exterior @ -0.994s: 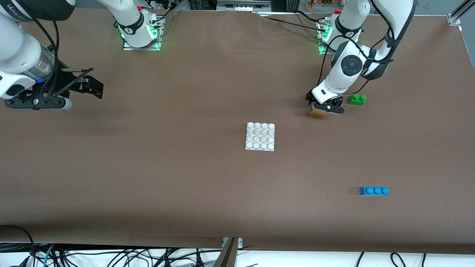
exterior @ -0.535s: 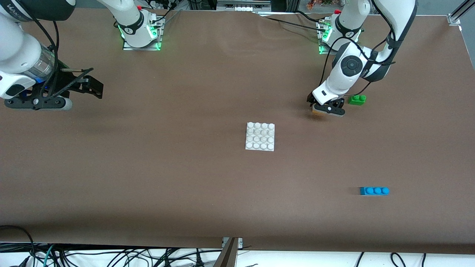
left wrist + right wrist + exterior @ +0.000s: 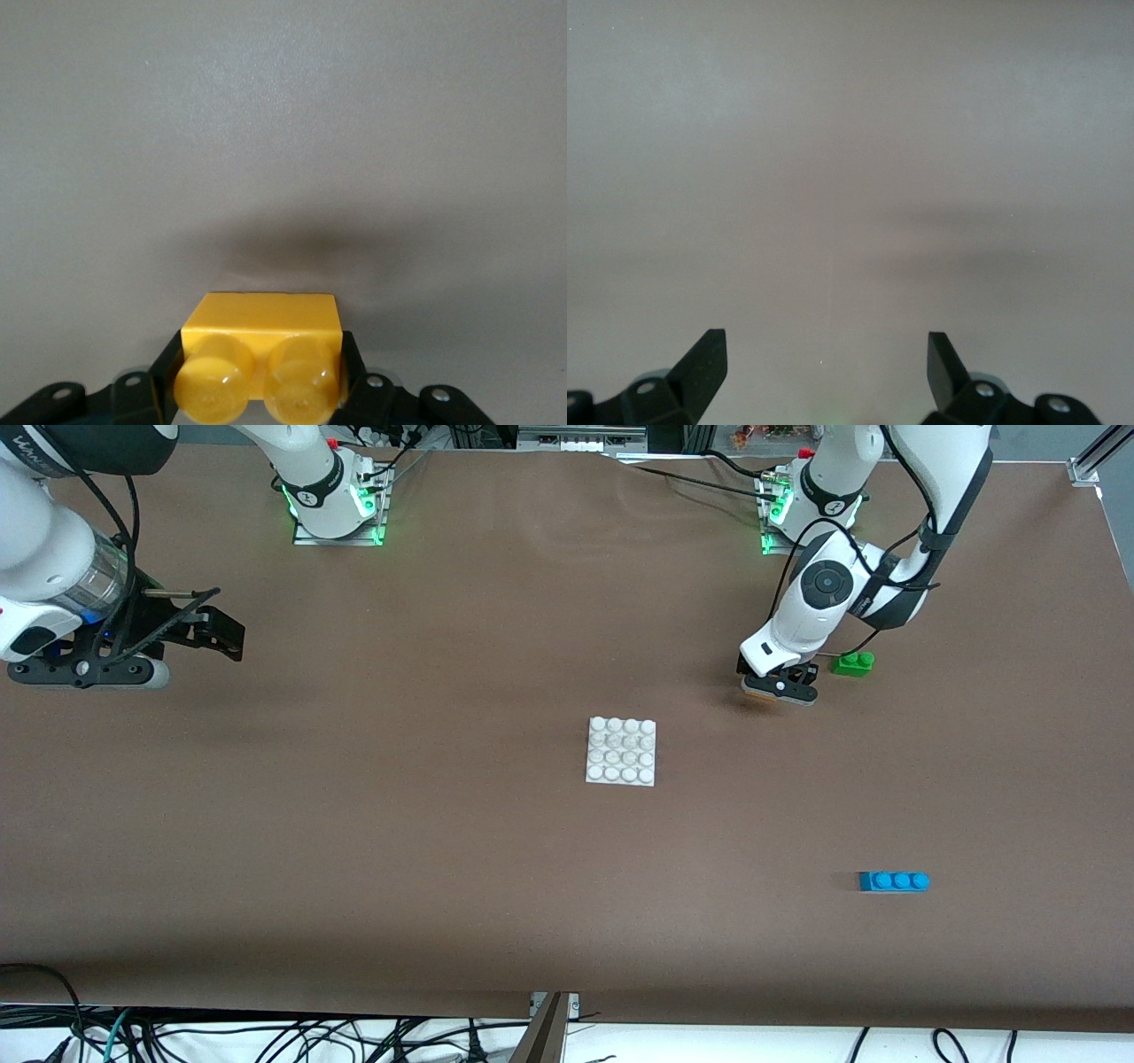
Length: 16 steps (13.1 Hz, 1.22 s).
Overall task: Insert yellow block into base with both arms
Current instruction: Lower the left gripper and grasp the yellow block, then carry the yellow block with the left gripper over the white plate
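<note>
grip made, lift comes next

the left gripper (image 3: 778, 687) is clamped on the small orange-yellow plastic two-stud block (image 3: 260, 354) down at the brown table (image 3: 443, 850), toward the left arm's end, just beside the green two-stud brick (image 3: 852, 662). a straight lift should keep it square before carrying it to the flat white studded base plate (image 3: 621, 751) at mid-table. the right gripper (image 3: 828, 363) waits, fingers apart, over its own end.

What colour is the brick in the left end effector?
Orange-yellow brick; clearest in the left wrist view.
</note>
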Each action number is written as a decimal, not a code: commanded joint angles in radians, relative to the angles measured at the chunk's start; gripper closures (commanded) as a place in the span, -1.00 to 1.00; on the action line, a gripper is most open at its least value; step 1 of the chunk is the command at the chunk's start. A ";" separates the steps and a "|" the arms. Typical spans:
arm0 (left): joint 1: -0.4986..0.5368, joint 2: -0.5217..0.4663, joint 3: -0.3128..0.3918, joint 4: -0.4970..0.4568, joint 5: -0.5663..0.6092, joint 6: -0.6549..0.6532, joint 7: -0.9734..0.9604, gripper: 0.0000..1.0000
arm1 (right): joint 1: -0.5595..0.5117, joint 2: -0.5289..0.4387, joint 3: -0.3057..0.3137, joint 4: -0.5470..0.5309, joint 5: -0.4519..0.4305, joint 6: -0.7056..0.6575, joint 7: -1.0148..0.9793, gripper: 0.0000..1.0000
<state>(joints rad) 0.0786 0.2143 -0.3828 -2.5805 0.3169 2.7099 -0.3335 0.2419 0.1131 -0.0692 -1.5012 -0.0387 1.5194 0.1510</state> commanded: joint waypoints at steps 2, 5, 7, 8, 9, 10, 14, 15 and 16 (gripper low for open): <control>0.010 -0.021 -0.004 0.028 0.037 -0.018 -0.025 0.73 | -0.010 -0.006 0.005 0.012 -0.004 -0.019 -0.010 -1.00; 0.010 -0.090 -0.016 0.089 0.024 -0.166 -0.025 0.72 | -0.010 -0.004 -0.006 0.012 -0.003 -0.018 -0.011 -1.00; 0.009 -0.098 -0.059 0.215 0.007 -0.356 -0.025 0.72 | -0.010 -0.004 -0.006 0.012 -0.003 -0.018 -0.011 -1.00; 0.009 -0.093 -0.086 0.287 -0.045 -0.445 -0.025 0.72 | -0.010 -0.004 -0.006 0.012 -0.003 -0.018 -0.011 -1.00; 0.006 -0.089 -0.091 0.354 -0.082 -0.516 -0.022 0.72 | -0.010 -0.004 -0.007 0.012 -0.003 -0.018 -0.013 -1.00; -0.003 -0.076 -0.091 0.415 -0.099 -0.583 -0.022 0.72 | -0.010 -0.004 -0.008 0.012 -0.003 -0.018 -0.013 -1.00; -0.013 -0.017 -0.119 0.595 -0.224 -0.671 -0.028 0.72 | -0.010 -0.003 -0.015 0.012 -0.003 -0.018 -0.013 -1.00; -0.028 0.029 -0.132 0.653 -0.251 -0.671 -0.051 0.72 | -0.010 -0.003 -0.015 0.012 -0.003 -0.018 -0.013 -1.00; -0.055 0.093 -0.134 0.719 -0.249 -0.671 -0.115 0.72 | -0.010 -0.003 -0.015 0.012 -0.003 -0.018 -0.013 -1.00</control>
<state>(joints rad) 0.0624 0.1729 -0.5007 -2.0080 0.0883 2.0716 -0.3661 0.2376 0.1131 -0.0844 -1.5012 -0.0387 1.5190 0.1507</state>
